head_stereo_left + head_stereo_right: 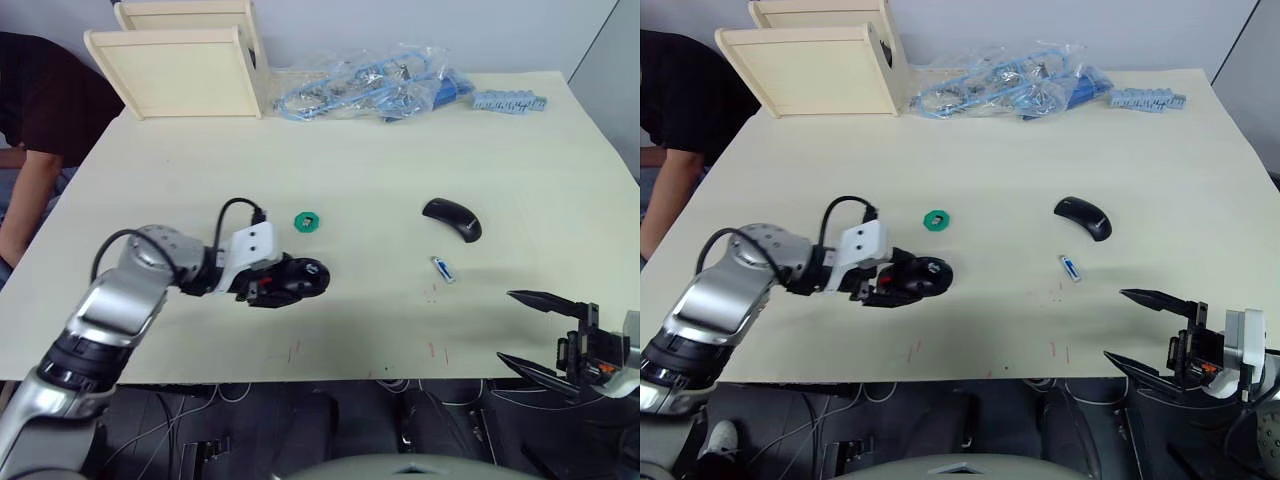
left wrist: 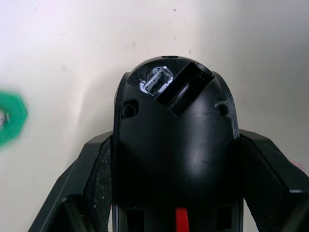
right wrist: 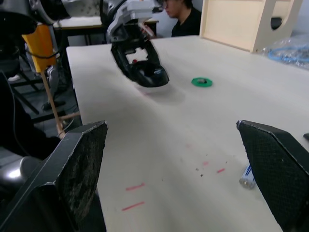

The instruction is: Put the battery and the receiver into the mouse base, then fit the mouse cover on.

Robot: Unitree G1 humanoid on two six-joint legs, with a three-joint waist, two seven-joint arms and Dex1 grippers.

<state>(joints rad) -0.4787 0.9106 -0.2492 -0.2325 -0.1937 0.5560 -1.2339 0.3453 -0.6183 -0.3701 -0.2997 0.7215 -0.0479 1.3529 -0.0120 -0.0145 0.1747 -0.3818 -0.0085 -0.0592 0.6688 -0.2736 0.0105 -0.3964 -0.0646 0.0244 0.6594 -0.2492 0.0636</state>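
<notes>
In the left wrist view, the black oval mouse base with a red patch (image 2: 176,159) runs off the frame's lower edge, and the green scalloped disc (image 2: 9,118) is blurred and cut by the side edge. The small blue cylindrical battery (image 3: 247,177) sits partly behind a right gripper finger (image 3: 277,169). The seated person's dark sleeve (image 1: 40,100) is cropped.

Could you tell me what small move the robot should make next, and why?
Probably carry the mouse base toward the open right gripper. The left gripper is already shut on the mouse base, with its inner parts exposed, while the battery lies loose on the table just ahead of the right gripper, near the mouse cover.
</notes>
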